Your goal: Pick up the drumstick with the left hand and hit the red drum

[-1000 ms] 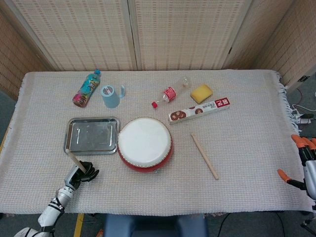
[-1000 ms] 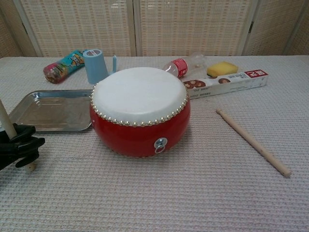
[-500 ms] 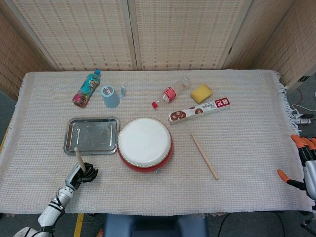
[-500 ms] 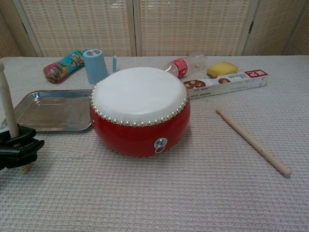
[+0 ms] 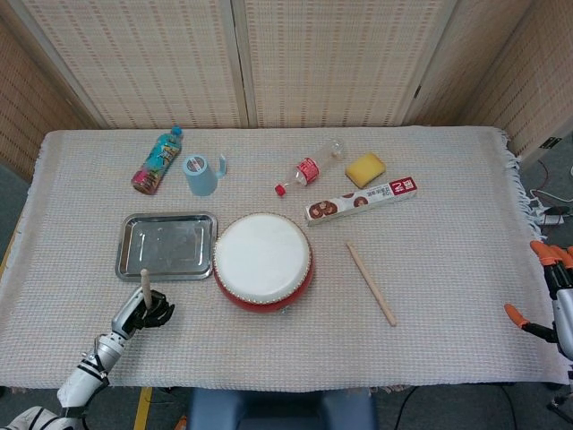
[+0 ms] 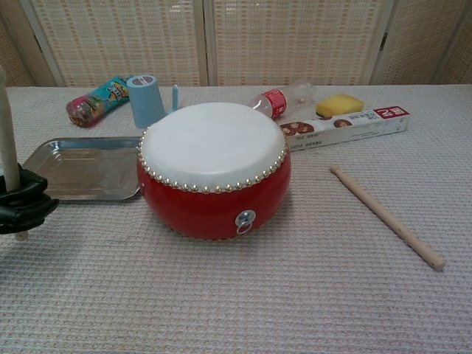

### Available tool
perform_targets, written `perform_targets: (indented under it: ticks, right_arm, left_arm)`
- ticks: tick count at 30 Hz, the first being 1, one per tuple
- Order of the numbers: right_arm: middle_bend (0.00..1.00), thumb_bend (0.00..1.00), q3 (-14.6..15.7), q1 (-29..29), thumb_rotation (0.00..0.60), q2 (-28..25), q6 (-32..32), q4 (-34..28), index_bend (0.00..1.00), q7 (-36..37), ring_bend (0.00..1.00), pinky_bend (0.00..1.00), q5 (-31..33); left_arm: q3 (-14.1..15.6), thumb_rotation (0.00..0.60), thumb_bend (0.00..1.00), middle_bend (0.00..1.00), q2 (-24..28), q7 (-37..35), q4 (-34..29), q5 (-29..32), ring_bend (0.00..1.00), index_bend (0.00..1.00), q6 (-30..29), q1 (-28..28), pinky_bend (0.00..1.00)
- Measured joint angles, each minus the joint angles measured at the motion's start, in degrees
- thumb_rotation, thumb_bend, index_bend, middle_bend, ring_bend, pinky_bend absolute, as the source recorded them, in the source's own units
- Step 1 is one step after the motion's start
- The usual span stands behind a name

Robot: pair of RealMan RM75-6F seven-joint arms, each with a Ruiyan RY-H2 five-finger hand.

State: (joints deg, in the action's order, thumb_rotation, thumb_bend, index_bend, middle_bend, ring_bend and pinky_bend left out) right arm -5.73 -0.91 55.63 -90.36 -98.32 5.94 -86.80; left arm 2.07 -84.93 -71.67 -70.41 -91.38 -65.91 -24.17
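The red drum (image 5: 263, 262) (image 6: 214, 169) with its white skin stands in the middle of the table. My left hand (image 5: 143, 310) (image 6: 21, 206), black-fingered, is at the front left, left of the drum, and grips a wooden drumstick (image 5: 143, 283) (image 6: 9, 140) near its lower end. The stick stands almost upright, apart from the drum. A second drumstick (image 5: 371, 283) (image 6: 386, 215) lies flat on the cloth right of the drum. My right hand (image 5: 548, 296) hangs off the table's right edge with its orange-tipped fingers spread, holding nothing.
A metal tray (image 5: 166, 245) (image 6: 81, 168) lies just behind my left hand. Along the back stand a drink bottle (image 5: 158, 160), a blue cup (image 5: 200, 175), a clear bottle (image 5: 310, 167), a yellow sponge (image 5: 365, 167) and a long box (image 5: 362, 200).
My left hand has lifted and drawn left and back with the drumstick, whose top has swung from leaning left to nearly upright. The right hand has not moved.
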Motion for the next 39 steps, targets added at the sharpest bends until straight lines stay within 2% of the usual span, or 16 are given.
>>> perform_targets:
  ticks: [8, 12, 21, 27, 33, 39]
  right_arm:
    - [0.1, 0.18, -1.2, -0.8, 0.6, -0.9, -0.7, -0.2, 0.0, -2.3, 0.0, 0.0, -0.3]
    - [0.1, 0.18, -1.1, -1.3, 0.6, -0.4, -0.2, 0.3, 0.0, -1.7, 0.0, 0.0, -0.8]
    - [0.1, 0.18, -0.6, -1.9, 0.6, 0.3, 0.2, 2.2, 0.0, 0.8, 0.0, 0.0, -2.2]
    - [0.1, 0.18, -0.4, -2.3, 0.6, 0.3, 0.1, 3.0, 0.0, 2.0, 0.0, 0.0, -3.2]
    - [0.1, 0.18, -0.3, -2.6, 0.6, 0.5, 0.3, 3.8, 0.0, 3.1, 0.0, 0.0, -3.5]
    - [0.1, 0.18, -0.4, -3.0, 0.6, 0.7, 0.6, 4.2, 0.0, 3.7, 0.0, 0.0, -3.3]
  left_arm:
    - [-3.3, 0.6, 0.71, 1.0, 8.0, 20.8, -7.4, 1.2, 1.0, 1.0, 0.1, -2.6, 1.0]
    - [-5.9, 0.6, 0.71, 1.0, 10.0, 37.0, -11.0, 3.8, 1.0, 1.0, 0.0, -3.7, 1.0]
    - [-11.6, 0.6, 0.71, 1.0, 10.4, 75.2, -17.8, 11.1, 1.0, 1.0, 0.6, -8.4, 1.0]
    - [-14.2, 0.6, 0.71, 1.0, 8.2, 93.4, -18.8, 16.2, 1.0, 1.0, 3.3, -13.8, 1.0]
    - [-15.7, 0.6, 0.71, 1.0, 5.2, 104.9, -18.3, 23.9, 1.0, 1.0, 8.0, -19.3, 1.0]
    - [-17.2, 0.6, 0.7, 1.0, 3.2, 108.1, -18.4, 33.6, 1.0, 1.0, 11.1, -22.5, 1.0]
